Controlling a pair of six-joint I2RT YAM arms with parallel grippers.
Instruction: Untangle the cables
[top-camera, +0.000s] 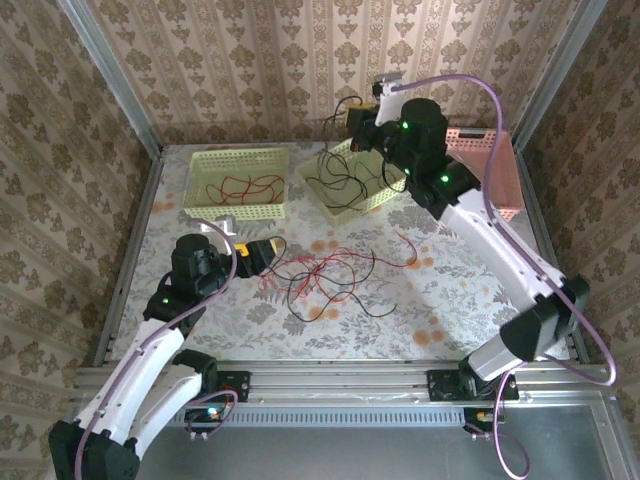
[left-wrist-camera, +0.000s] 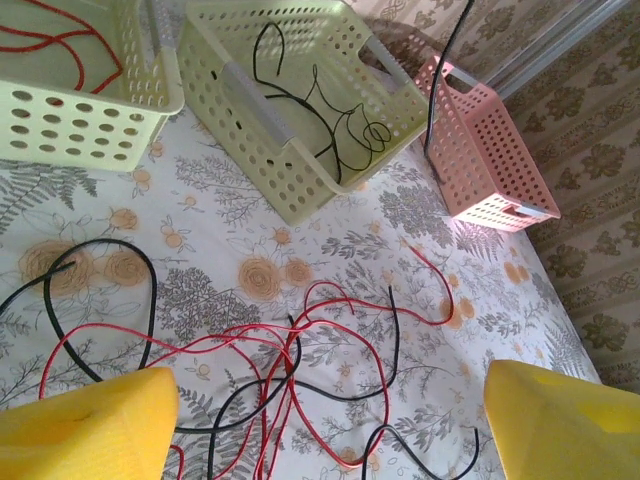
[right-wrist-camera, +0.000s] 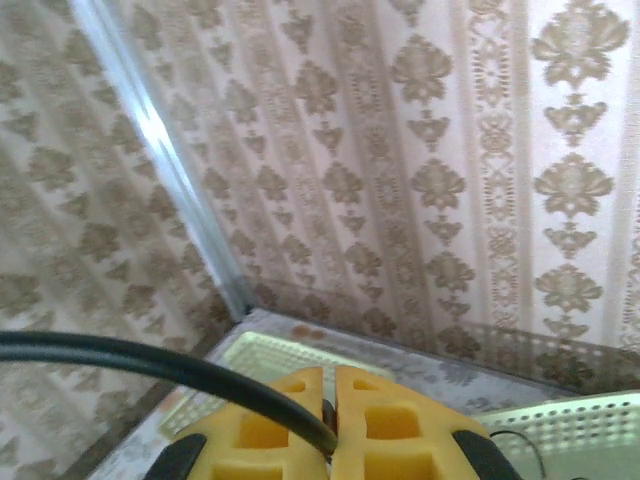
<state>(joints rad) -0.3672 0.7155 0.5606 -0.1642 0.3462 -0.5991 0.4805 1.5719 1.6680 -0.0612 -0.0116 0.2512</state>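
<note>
Red and black cables lie knotted at mid-frame on the flowered table, just beside the left gripper, whose yellow fingers stand apart. It would do best to take one strand near a loose end, clear of crossings. At upper centre, the right gripper is pinched on a black cable dangling over the tilted green basket. Where that strand ends, and which wire overlies which, is hard to trace.
</note>
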